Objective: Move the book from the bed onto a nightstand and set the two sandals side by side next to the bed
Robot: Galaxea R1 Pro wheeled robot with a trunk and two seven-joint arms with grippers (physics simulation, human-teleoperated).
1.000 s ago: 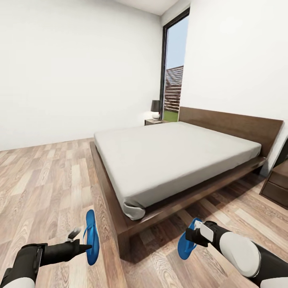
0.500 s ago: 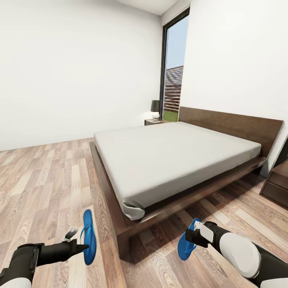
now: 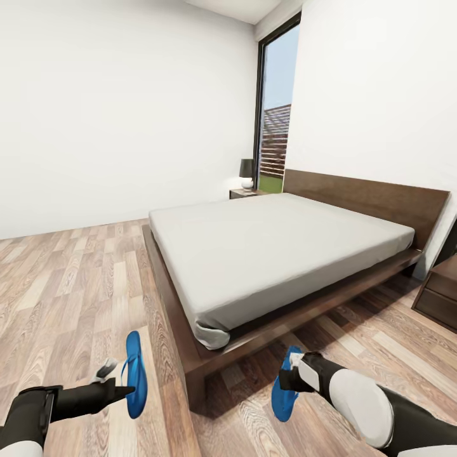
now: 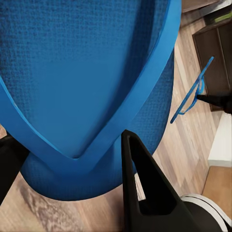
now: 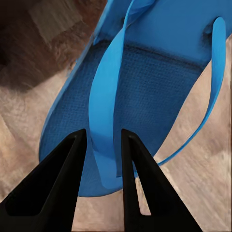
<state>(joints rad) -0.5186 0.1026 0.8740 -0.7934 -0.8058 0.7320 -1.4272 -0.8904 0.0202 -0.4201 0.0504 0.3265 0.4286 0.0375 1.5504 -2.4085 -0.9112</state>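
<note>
Both blue sandals hang above the wood floor at the foot corner of the bed point(image 3: 279, 247). My left gripper point(image 3: 127, 388) is shut on one sandal point(image 3: 134, 374), held on edge left of the corner; the left wrist view has its sole point(image 4: 87, 77) close up beside a black finger point(image 4: 140, 188). My right gripper point(image 3: 287, 381) is shut on the other sandal point(image 3: 281, 388), right of the corner. In the right wrist view both fingers point(image 5: 133, 179) pinch its strap point(image 5: 104, 135). One nightstand point(image 3: 244, 192) stands beyond the bed, another point(image 3: 440, 293) at the right edge. The book is out of view.
A dark lamp point(image 3: 247, 171) stands on the far nightstand by the tall black-framed window point(image 3: 276, 114). The bed's dark wood frame corner point(image 3: 198, 374) juts out between my two arms. Open plank floor point(image 3: 70, 285) spreads to the left of the bed.
Both arms have shifted left with their sandals. The left sandal drifted left and slightly away from me; the right sandal moved left toward the bed corner and a little lower.
</note>
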